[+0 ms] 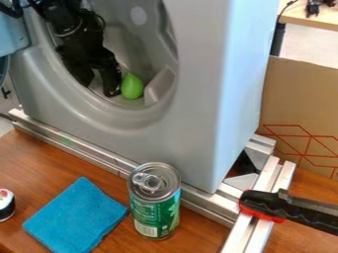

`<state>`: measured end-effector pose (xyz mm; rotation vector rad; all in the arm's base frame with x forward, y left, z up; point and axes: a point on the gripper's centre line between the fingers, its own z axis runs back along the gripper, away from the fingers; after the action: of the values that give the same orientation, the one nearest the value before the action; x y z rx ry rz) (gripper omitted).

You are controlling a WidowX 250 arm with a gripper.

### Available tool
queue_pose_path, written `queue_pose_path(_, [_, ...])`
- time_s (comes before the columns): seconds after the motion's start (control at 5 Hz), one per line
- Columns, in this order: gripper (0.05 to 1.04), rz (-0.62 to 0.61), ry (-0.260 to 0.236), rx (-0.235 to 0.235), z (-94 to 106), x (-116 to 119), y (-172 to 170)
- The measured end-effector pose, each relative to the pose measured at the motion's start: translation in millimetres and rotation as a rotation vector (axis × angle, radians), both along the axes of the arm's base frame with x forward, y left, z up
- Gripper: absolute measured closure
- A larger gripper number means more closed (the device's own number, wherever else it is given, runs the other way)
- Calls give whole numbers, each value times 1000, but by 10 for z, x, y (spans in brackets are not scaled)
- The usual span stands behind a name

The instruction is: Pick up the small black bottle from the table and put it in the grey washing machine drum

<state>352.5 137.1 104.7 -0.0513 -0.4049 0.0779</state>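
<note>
"Inside the round hollow (pixel 148 44) of the grey housing (pixel 204 79), what has the arm (pixel 66 20) got down there?"

"It comes from the upper left, black all over, and the end effector (pixel 100 89) hangs low in the hollow, its fingers spread with a gap between them. Nearest to it is a bright green teardrop-shaped thing (pixel 132 88), pointed end up, at the bottom of the hollow"

"Is the green thing between the fingers?"

"No, it sits just beside the right-hand finger as we look at it, outside the gap. I can't tell whether the two touch. On its other side a grey wedge (pixel 160 85) stands out from the hollow's wall"

"And outside the housing?"

"A silver metal rail (pixel 72 147) runs along its foot. Nearer to us, on the brown wooden bench (pixel 33 158), a blue cloth (pixel 76 217) lies flat, with a green can (pixel 155 207) upright just beside it, pull tab on top. At the left edge there's a small white-and-black container (pixel 5 204), partly cut off"

"What about the right?"

"A black handle with red trim (pixel 294 206) reaches in from the edge over more metal rails (pixel 254 222). Behind those stands a brown cardboard panel (pixel 300 106) with red lines, and beyond it, at the top, a pale table (pixel 314 16) with a small black object (pixel 314 7) on it"
</note>
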Motion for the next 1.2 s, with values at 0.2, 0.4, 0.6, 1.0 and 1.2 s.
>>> queue_pose_path(0.2, [83, -2, -13, 18, 114, -111, -33])
queue_pose_path(0.4, [83, -4, -20, 22, 231, -267, -102])
queue_pose_path(0.6, [83, 0, -17, 19, 329, -485, -146])
queue_pose_path(1.0, [83, 10, 227, 55, 271, -1245, -145])
queue_pose_path(1.2, [83, 8, 337, 77, 149, -1572, -128])
